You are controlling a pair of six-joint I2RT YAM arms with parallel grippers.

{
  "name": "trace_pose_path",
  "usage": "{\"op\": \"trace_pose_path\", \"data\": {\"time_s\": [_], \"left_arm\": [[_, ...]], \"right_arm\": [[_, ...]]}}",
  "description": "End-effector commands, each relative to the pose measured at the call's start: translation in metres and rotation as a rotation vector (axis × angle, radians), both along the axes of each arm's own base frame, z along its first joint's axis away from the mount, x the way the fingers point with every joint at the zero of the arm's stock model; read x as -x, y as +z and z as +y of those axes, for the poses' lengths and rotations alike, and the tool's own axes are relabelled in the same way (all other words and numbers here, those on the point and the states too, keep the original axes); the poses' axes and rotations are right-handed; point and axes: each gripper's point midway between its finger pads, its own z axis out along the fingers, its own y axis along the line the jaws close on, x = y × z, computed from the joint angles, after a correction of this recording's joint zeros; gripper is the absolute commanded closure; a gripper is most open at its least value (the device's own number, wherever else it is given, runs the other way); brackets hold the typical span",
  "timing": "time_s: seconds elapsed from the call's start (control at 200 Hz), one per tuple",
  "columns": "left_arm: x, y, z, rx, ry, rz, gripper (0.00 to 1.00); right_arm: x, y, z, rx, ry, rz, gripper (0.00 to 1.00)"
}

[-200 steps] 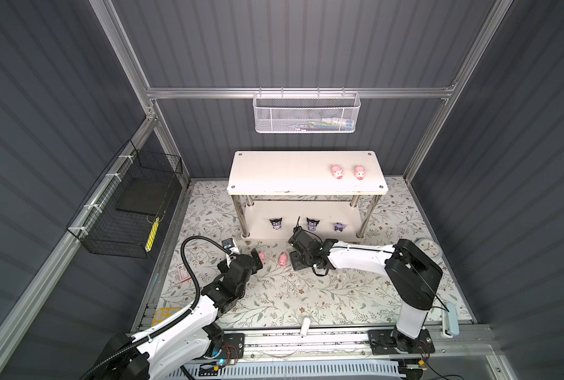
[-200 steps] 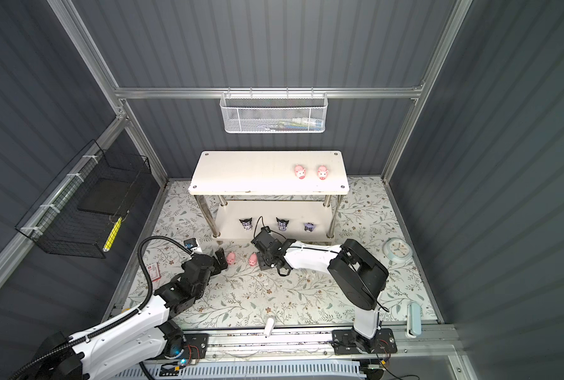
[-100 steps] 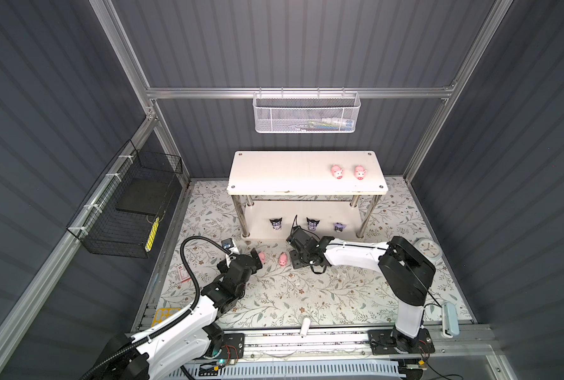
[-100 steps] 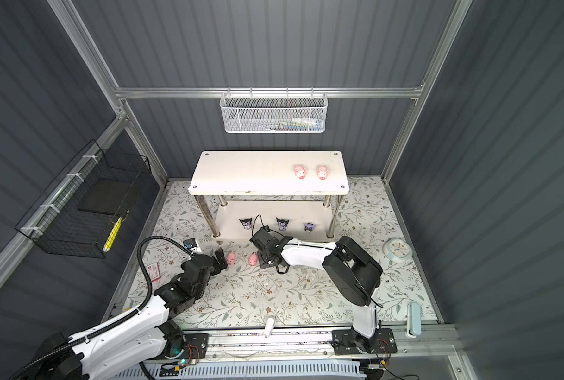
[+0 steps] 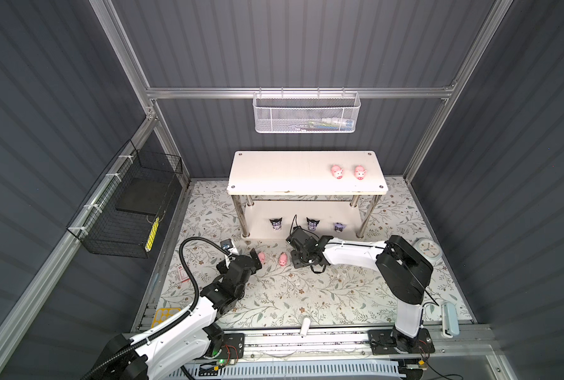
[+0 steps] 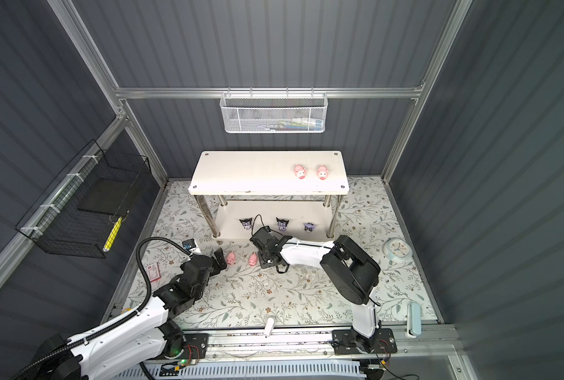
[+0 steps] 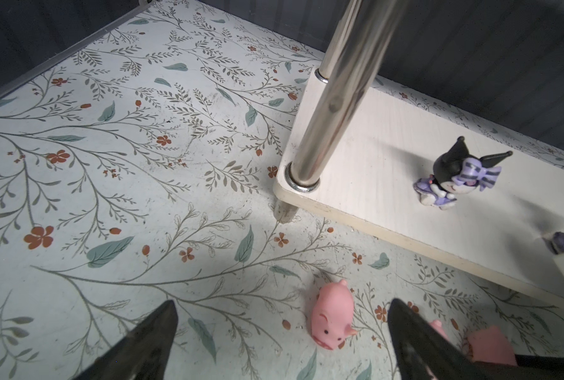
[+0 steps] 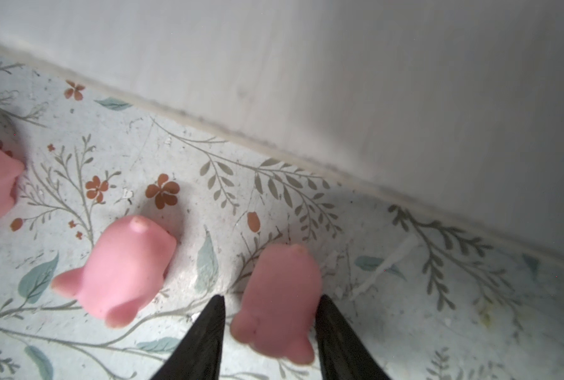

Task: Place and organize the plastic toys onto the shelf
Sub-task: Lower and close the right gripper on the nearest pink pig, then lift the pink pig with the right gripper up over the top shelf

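Floral-print mat (image 5: 307, 296), pick step: my right gripper (image 8: 271, 297) straddles one small pink plastic pig figurine (image 8: 279, 279) just before the white two-tier chrome-legged shelf (image 5: 274, 171), can't tell if it's pinched yet; my left gripper (image 7: 282, 304) is spread wide by another pig (image 7: 333, 316). Next, I judge: squeeze gently, lift, set beside the top-board pair (image 5: 337, 171). Count: five pigs, two up top, three on the mat; three black-eared purple-and-white figurines (image 5: 313, 223) on the lower board

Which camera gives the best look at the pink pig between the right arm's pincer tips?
The right wrist view: the pig sits close up between the right pincer's tips. In both top views the pincer's body covers it. The left wrist view does not clearly show it.
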Motion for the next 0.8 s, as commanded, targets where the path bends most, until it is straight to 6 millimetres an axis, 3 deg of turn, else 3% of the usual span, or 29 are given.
{"op": "trace_pose_path", "data": {"time_s": [0.0,0.205,0.515,0.795], "left_arm": [[0.002,-0.004,0.009,-0.002,0.035,0.001,0.00],[0.004,-0.005,0.010,0.001,0.037,0.000,0.01],[0.005,-0.003,0.012,-0.001,0.039,-0.005,0.01],[0.004,-0.003,0.011,-0.005,0.036,-0.004,0.01]], "right_arm": [[-0.003,-0.004,0.000,0.015,-0.015,0.018,0.55],[-0.002,-0.001,-0.002,0.011,-0.018,0.011,0.64],[0.002,0.010,-0.002,0.015,-0.002,-0.003,0.68],[0.038,0.043,-0.019,0.000,0.040,0.058,0.69]]}}
